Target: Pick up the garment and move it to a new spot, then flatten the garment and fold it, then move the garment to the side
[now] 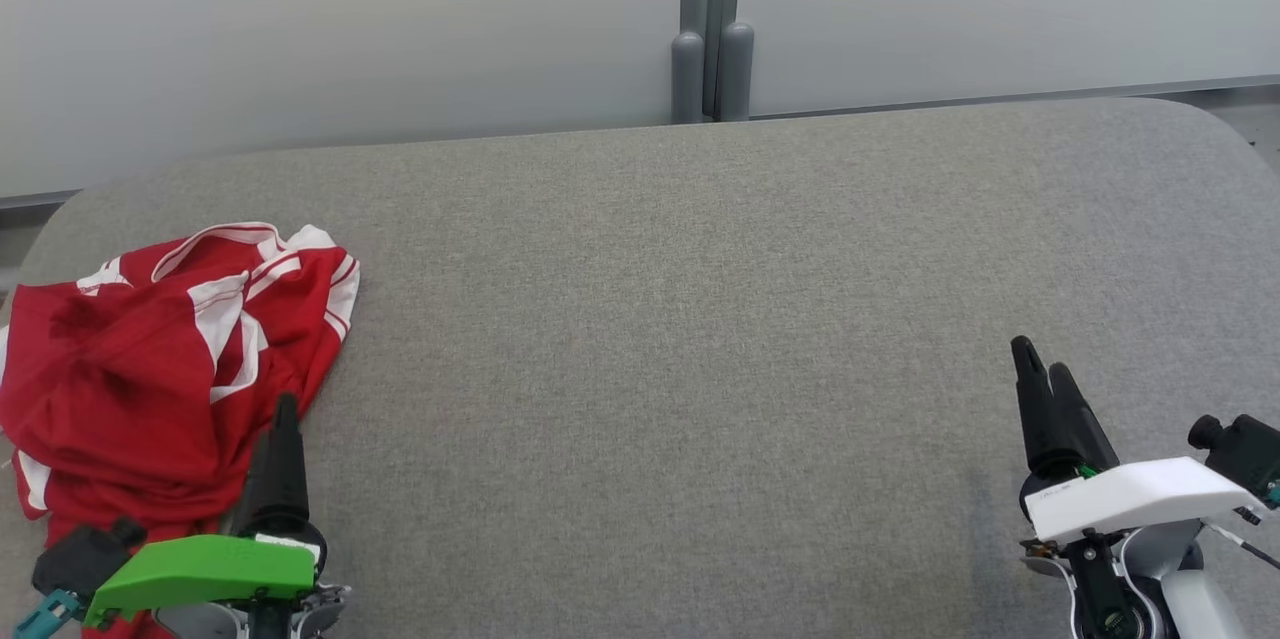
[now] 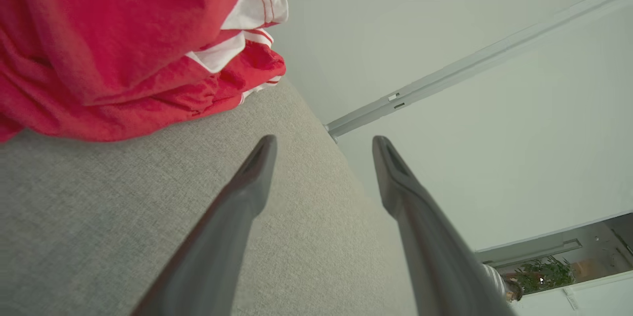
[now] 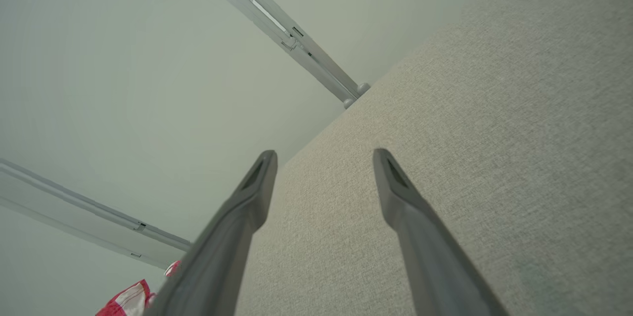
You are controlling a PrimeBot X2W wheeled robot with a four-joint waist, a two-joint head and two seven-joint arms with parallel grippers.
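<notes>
A crumpled red garment [image 1: 150,359] with white stripes lies heaped at the left end of the grey fabric surface [image 1: 680,339]. My left gripper [image 1: 285,409] hovers at the heap's lower right edge; its wrist view shows the jaws open and empty [image 2: 324,144], with the garment [image 2: 113,44] just ahead to the left. Far across the surface at the lower right, my right gripper [image 1: 1042,359] is open and empty [image 3: 324,157] over bare fabric. A scrap of the garment [image 3: 129,298] peeks in at the bottom left of the right wrist view.
A pale wall [image 1: 340,19] with a grey double post [image 1: 712,39] stands right behind the surface's far edge. The surface has rounded corners at the far left and far right. A plant [image 2: 544,274] shows through an opening low in the left wrist view.
</notes>
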